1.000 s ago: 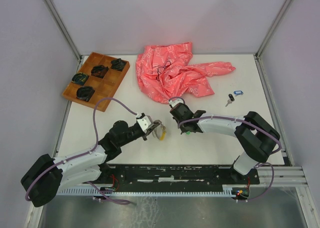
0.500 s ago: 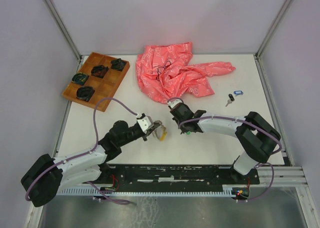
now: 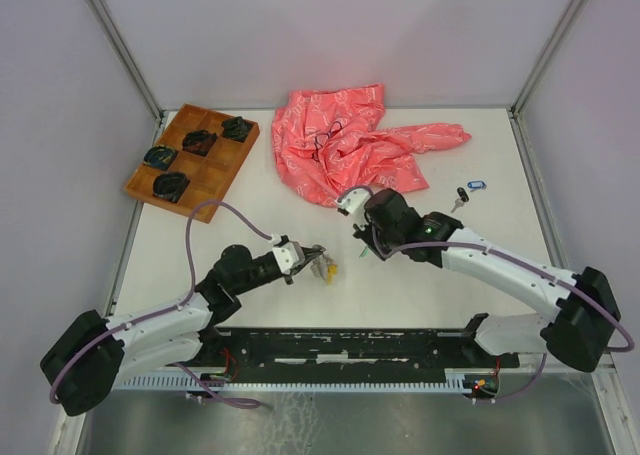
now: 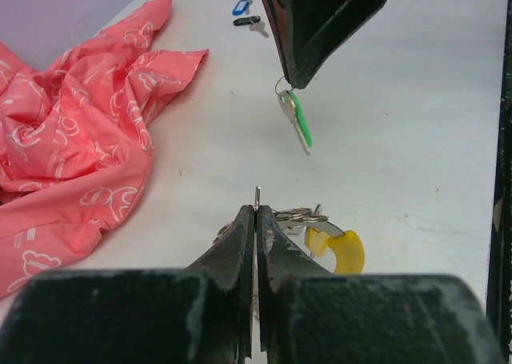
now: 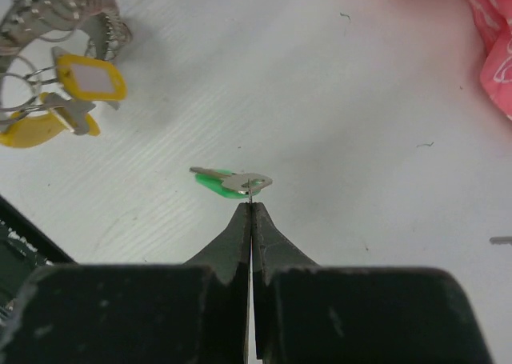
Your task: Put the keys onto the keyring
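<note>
Gripping the keyring [image 5: 72, 16] with its yellow keys [image 5: 88, 78], the left jaws are clenched; the right jaws pinch the dangling green key [image 4: 298, 118] above the table [image 4: 416, 140]

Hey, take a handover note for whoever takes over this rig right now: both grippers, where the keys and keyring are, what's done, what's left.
The left gripper is shut on the keyring, near the middle of the table.
The right gripper is shut on the small ring of the green key, which dangles close to the keyring but apart from it.
Done: two yellow tags appear to hang on the keyring.
Left: thread the green key on, then fetch the blue key and black key, lying right of the pink cloth.
</note>
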